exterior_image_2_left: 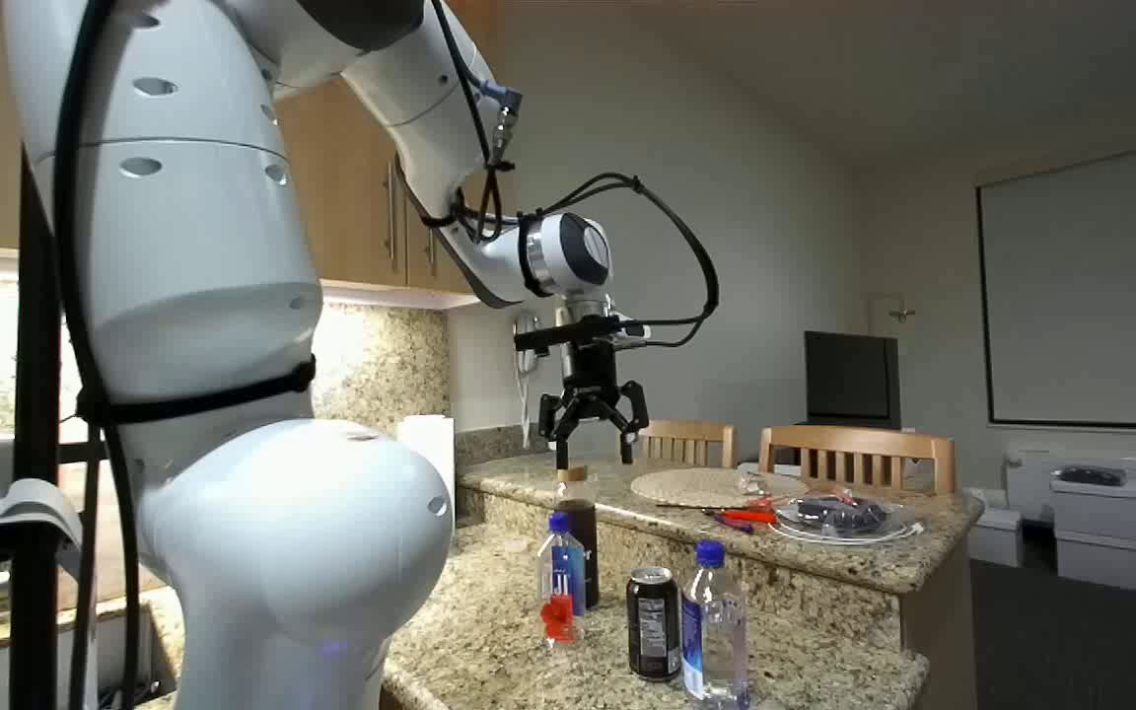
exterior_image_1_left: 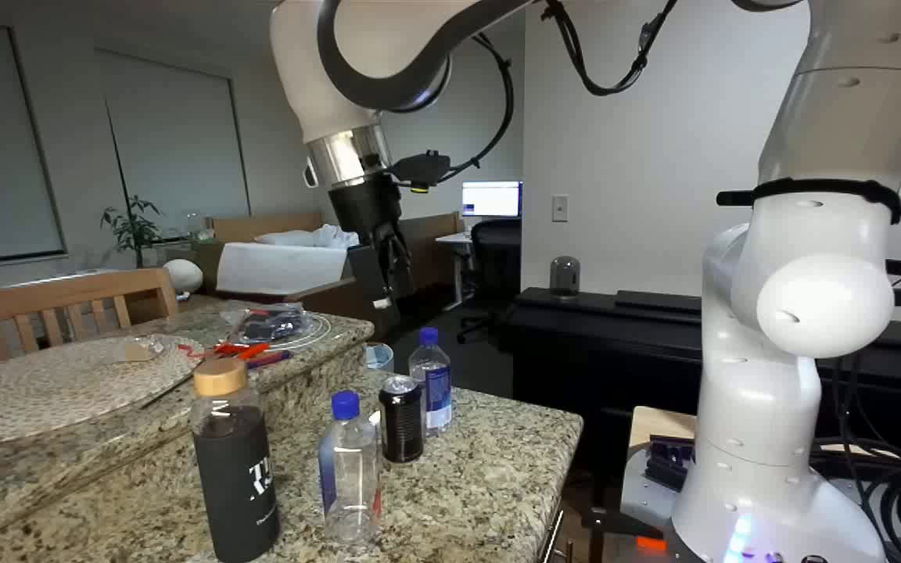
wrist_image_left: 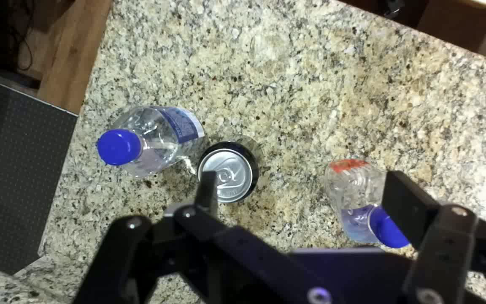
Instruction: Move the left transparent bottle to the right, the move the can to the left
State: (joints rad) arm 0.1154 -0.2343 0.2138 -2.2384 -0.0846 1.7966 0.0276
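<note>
Counting from the left in both exterior views, the left transparent bottle (exterior_image_1_left: 353, 477) (exterior_image_2_left: 564, 577) stands upright beside the tall black bottle, with a blue cap and a red mark low on its side. The can (exterior_image_1_left: 401, 422) (exterior_image_2_left: 654, 626), dark with a silvery top, is upright between it and another clear blue-capped bottle (exterior_image_1_left: 432, 383) (exterior_image_2_left: 714, 631). My gripper (exterior_image_2_left: 595, 456) hangs above them with its jaws wide apart and nothing between them. In the wrist view, one fingertip overlaps the can's top (wrist_image_left: 230, 173) and the opposite finger (wrist_image_left: 407, 207) partly covers the left transparent bottle's cap (wrist_image_left: 384, 228).
A tall black bottle (exterior_image_1_left: 235, 477) with a wooden cap stands close to the left transparent bottle. Behind rises a higher granite ledge bearing a woven mat (exterior_image_2_left: 716, 483), red-handled tools (exterior_image_2_left: 750, 514) and a bagged cable (exterior_image_2_left: 834, 513). The lower counter's edge (exterior_image_1_left: 568, 461) drops off to the floor.
</note>
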